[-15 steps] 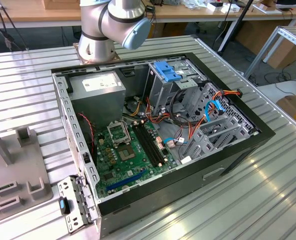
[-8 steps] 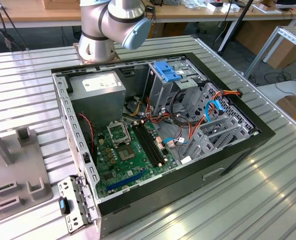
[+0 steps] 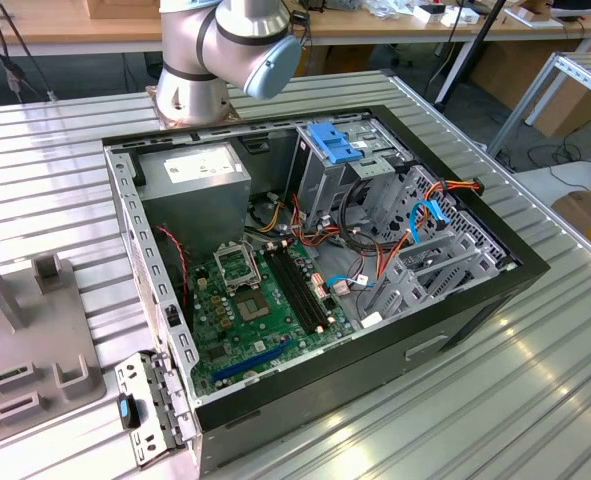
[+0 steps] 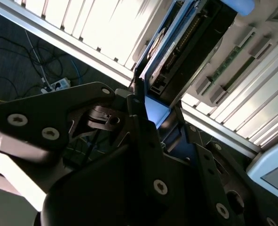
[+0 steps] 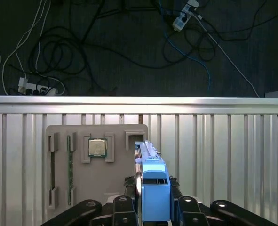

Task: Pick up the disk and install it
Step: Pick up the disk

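**Disk clamped edge-up in the jaws, above the parts tray**

At the exterior view's left, a grey parts tray point(image 3: 35, 350) lies on the ribbed metal worktop point(image 3: 55, 160). To its right stands the open computer case point(image 3: 445, 320). Inside the case, from that view's left to right, are the grey power-supply box point(image 3: 195, 180), the green motherboard point(image 3: 255, 320) and a blue bracket point(image 3: 333, 142) atop the drive cage point(image 3: 320, 185).

In both wrist views the jaws are closed on the disk point(image 5: 150, 165) point(image 4: 176, 52). It stands on edge between them, one black jaw against each broad face, with its blue rail facing the first wrist camera. The tray point(image 5: 101, 183) lies well below the disk, holding a processor chip point(image 5: 97, 148) and a memory stick point(image 5: 69, 165).
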`<action>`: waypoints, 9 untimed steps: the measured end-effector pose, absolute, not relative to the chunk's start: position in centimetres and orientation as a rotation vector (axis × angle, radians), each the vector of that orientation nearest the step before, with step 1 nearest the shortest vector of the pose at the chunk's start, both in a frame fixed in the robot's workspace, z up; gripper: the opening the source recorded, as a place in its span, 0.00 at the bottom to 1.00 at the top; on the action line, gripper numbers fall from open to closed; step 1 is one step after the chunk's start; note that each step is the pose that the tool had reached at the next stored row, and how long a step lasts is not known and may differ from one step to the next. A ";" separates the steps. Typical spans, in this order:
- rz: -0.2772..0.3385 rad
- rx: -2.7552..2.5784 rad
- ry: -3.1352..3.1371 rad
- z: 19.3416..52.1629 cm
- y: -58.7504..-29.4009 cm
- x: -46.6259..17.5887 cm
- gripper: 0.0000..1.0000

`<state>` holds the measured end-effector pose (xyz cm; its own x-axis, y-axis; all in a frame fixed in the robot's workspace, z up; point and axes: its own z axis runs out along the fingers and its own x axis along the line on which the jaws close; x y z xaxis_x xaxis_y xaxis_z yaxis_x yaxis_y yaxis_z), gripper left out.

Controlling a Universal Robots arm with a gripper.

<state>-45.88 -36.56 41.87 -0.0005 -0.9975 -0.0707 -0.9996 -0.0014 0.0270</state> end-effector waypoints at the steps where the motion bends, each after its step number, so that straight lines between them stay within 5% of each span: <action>1: 0.108 -2.199 2.198 42.2 -36.6 -45.9 0.36; 9: 0.108 -2.199 2.198 46.2 -36.6 -45.9 0.36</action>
